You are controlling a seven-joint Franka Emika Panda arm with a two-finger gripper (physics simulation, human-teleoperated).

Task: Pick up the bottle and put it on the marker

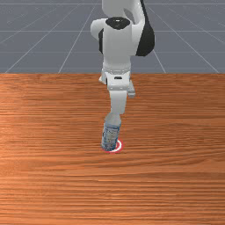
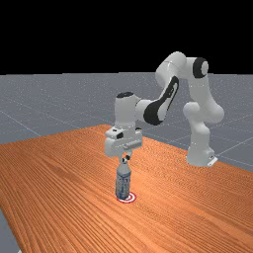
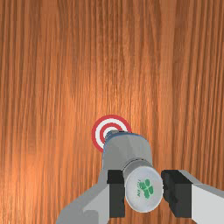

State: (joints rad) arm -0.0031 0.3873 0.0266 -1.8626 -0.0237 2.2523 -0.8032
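In the far view my gripper [image 2: 126, 158] is at the top of the bottle [image 2: 123, 182], pointing down. The wrist view has the gripper [image 3: 143, 193] with a finger touching each side of the white cap [image 3: 144, 188], shut on the bottle. The bottle [image 1: 110, 135] leans in the front view, its base toward the left and near side. Its lower end overlaps the red and white ringed marker [image 1: 119, 145], partly hiding it. More of the marker [image 3: 96, 133] shows past the bottle in the wrist view. Whether the base touches the table I cannot tell.
The wooden table [image 1: 176, 132] extends on all sides of the bottle and marker. Its far edge runs behind the hand in the front view. The arm's base [image 2: 199, 154] stands at the far view's right.
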